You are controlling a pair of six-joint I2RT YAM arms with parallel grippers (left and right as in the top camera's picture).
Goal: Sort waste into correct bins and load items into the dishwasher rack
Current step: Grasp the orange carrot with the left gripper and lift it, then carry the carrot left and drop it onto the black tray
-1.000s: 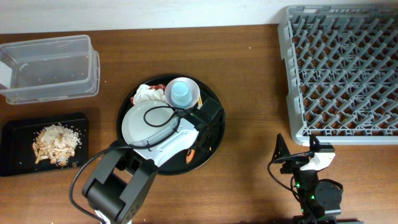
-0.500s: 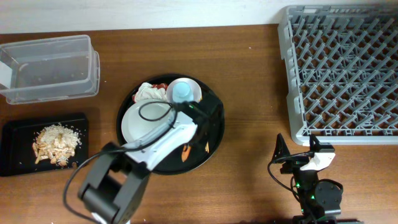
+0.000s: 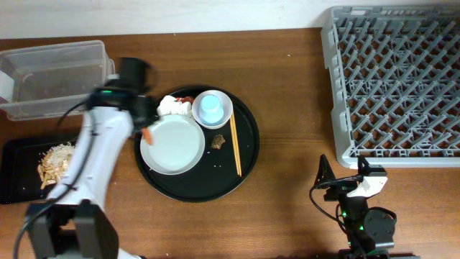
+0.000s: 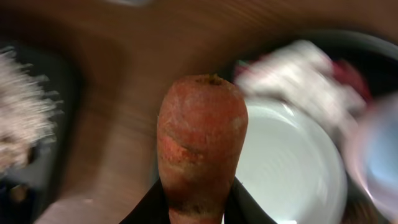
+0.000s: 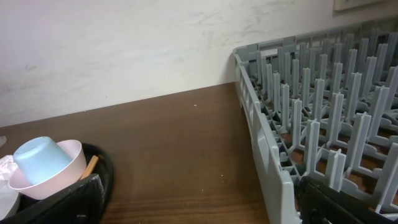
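My left gripper [image 3: 147,132] is shut on the orange carrot [image 3: 147,135] and holds it over the left rim of the white plate [image 3: 172,144]. In the left wrist view the carrot [image 4: 202,140] fills the middle between the fingers [image 4: 194,205], with the plate [image 4: 292,168] to the right and the rice-like crumbs [image 4: 22,118] to the left. The white bowl [image 3: 221,115] holds the light-blue cup [image 3: 208,108]. The chopsticks [image 3: 234,144], a dark scrap [image 3: 219,142], the tissue [image 3: 169,106] and the red wrapper [image 3: 185,98] lie nearby. My right gripper [image 3: 343,180] is open and empty near the front edge.
The plate and bowl sit on a round black tray [image 3: 248,155]. The clear tub [image 3: 57,79] stands at the back left, and the shallow black tray [image 3: 18,155] with crumbs [image 3: 61,162] lies in front of it. The grey rack [image 3: 395,79] fills the back right, also in the right wrist view [image 5: 311,124].
My left arm has swung from the front of the round tray up and to the left, carrying the carrot. The chopsticks and dark scrap now show. The right arm has not moved.
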